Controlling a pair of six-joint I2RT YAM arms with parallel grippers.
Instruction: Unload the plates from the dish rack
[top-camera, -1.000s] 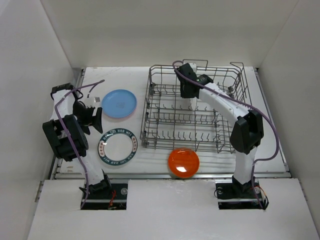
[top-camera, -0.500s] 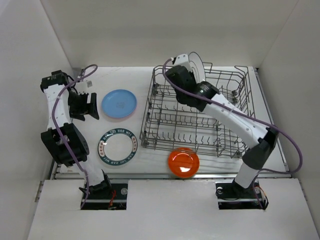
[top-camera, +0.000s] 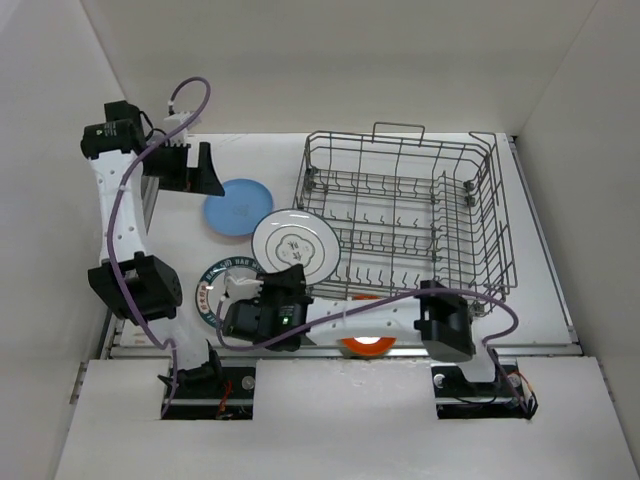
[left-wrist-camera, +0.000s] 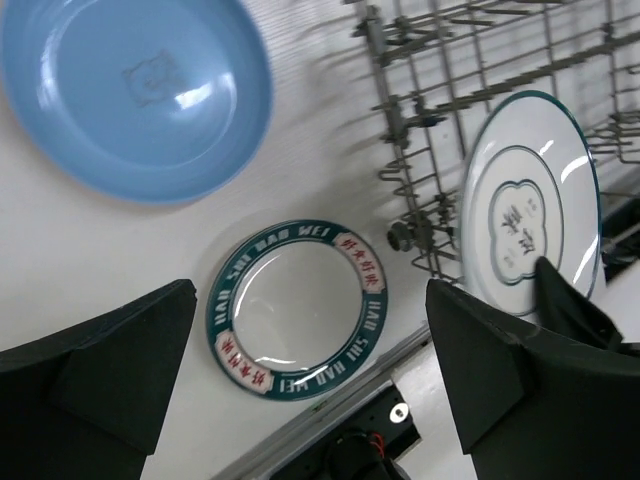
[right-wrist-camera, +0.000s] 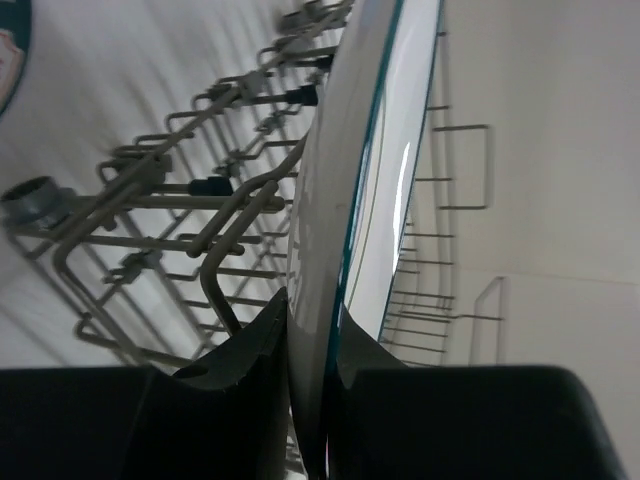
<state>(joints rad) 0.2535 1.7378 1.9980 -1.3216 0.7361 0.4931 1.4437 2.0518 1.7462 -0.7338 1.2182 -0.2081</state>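
The grey wire dish rack (top-camera: 400, 215) stands at the right and holds no plates. My right gripper (top-camera: 291, 274) is shut on the lower rim of a white plate with a thin dark rim (top-camera: 295, 243), held tilted above the table just left of the rack. The right wrist view shows this plate edge-on (right-wrist-camera: 350, 200) between my fingers (right-wrist-camera: 250, 350). A blue plate (top-camera: 232, 210), a white plate with a dark green patterned rim (top-camera: 214, 296) and an orange plate (top-camera: 368, 342) lie on the table. My left gripper (top-camera: 195, 170) is open and empty, raised over the blue plate (left-wrist-camera: 135, 95).
White walls close in the table on the left, back and right. The right arm lies low across the table's front edge, covering part of the orange plate and the patterned plate (left-wrist-camera: 297, 308). The rack's corner (left-wrist-camera: 410, 235) is close to the held plate (left-wrist-camera: 525, 210).
My right arm has lifted the white plate out of the rack's back and swung it down to the front left. My left arm has risen and moved toward the back.
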